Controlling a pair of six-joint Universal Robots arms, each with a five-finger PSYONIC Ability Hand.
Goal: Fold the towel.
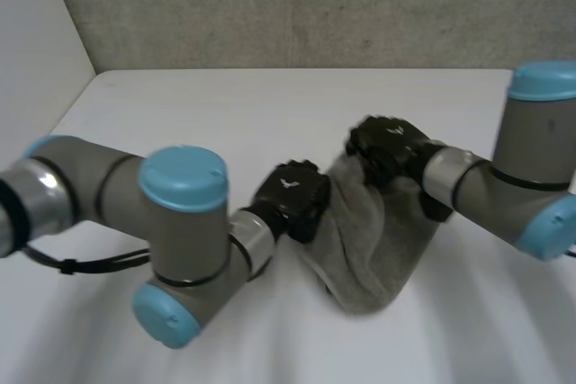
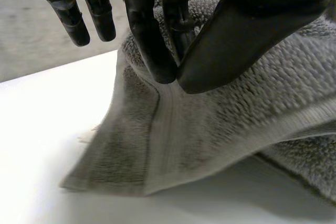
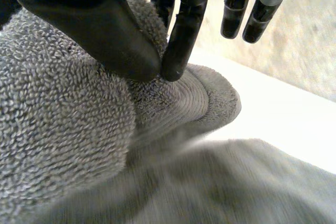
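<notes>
White table (image 1: 270,105) before a speckled grey wall (image 1: 315,6). A grey terry towel (image 1: 369,254), with looped pile and a flat woven hem band, hangs bunched at centre-right of the head view, its lower end on the table. Left hand (image 1: 292,197) and right hand (image 1: 389,148) each pinch an edge between thumb and fingers.

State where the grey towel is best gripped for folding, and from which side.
Grip the towel by its flat hem band near a corner, coming from above: the band looks thinner than the loopy pile, so thumb and fingers can pinch it, as the left hand does now.
</notes>
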